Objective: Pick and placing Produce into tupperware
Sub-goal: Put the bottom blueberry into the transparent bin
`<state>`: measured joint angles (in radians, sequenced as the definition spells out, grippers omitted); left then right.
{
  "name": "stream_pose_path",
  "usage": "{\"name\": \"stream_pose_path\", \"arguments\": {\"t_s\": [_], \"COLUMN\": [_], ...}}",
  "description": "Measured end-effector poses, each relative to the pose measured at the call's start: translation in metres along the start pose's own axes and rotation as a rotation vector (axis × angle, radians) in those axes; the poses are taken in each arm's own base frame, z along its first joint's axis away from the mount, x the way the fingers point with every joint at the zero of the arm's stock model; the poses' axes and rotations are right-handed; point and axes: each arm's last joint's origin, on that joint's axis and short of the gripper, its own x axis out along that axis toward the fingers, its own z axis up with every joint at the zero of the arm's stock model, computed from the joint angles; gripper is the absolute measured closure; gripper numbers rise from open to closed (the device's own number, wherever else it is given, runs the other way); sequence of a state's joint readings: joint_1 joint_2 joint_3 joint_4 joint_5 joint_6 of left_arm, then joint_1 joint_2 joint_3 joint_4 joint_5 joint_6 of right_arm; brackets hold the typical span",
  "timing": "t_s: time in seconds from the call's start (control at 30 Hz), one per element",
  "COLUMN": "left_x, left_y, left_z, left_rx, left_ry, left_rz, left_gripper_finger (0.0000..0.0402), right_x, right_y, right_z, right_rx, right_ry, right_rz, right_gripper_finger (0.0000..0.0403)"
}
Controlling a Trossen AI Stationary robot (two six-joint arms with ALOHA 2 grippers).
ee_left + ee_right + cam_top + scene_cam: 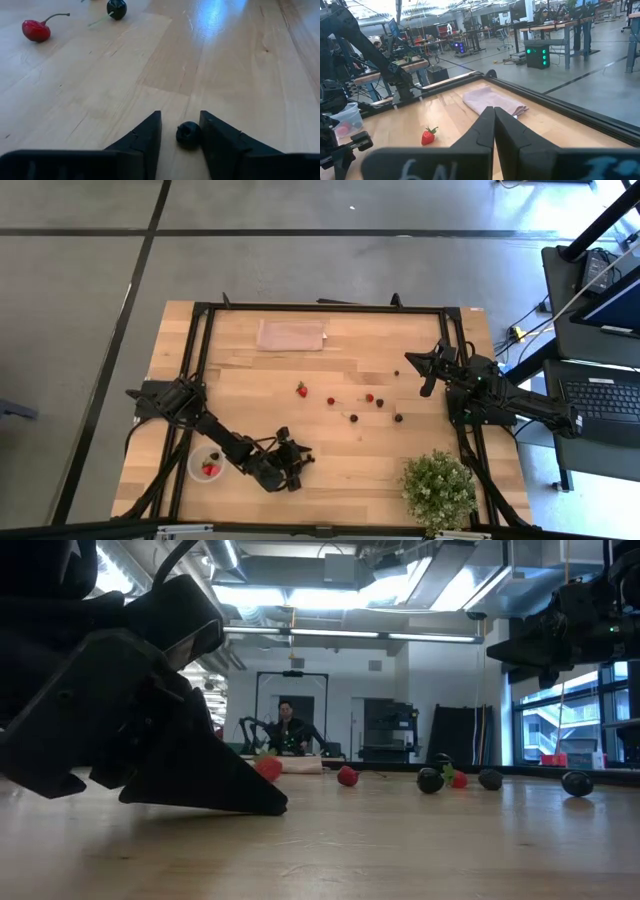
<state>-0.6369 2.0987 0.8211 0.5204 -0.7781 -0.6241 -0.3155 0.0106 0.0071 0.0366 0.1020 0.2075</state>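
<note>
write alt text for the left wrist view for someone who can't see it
The left pincer sits low on the wooden table, its two dark fingers straddling a small dark berry, with a slight gap on the left side only. Farther off lie a red fruit with a thin stem and another dark berry.

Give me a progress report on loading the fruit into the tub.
Done: the tub near the left arm already holds a strawberry and a dark berry. In hand: the left hand is low on the table, fingers either side of a dark berry, not lifted. Left: several fruits mid-table, including a strawberry. The right hand waits, shut.
</note>
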Motion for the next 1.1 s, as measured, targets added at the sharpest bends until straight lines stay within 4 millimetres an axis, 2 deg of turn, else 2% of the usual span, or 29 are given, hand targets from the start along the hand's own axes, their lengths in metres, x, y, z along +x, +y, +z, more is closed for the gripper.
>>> {"name": "stream_pose_path", "arguments": {"t_s": [0.43,0.7,0.83,0.93,1.1], "left_x": [0.000,-0.001,-0.004,-0.009,-0.022], "left_y": [0.001,0.000,-0.002,-0.002,-0.003], "left_z": [-0.001,0.001,0.009,0.017,0.043], "left_rx": [0.003,-0.055,-0.078,-0.029,-0.018], "left_ry": [-0.005,-0.032,-0.056,-0.058,-0.115], "left_rz": [0.014,0.023,0.006,-0.009,-0.015], "left_gripper_finger": [0.0350,0.0346,0.0358,0.0364,0.0359], "right_x": [0.000,0.000,0.000,0.000,0.000], "right_y": [0.000,0.000,0.000,0.000,0.000], "right_z": [0.000,0.000,0.000,0.000,0.000], "right_rx": [0.000,0.000,0.001,0.001,0.001], "right_ry": [0.000,0.000,0.000,0.000,-0.001], "right_rz": [0.000,0.000,0.000,0.000,0.000], "right_gripper_finger": [0.0389,0.0389,0.0389,0.0389,0.0389]}}
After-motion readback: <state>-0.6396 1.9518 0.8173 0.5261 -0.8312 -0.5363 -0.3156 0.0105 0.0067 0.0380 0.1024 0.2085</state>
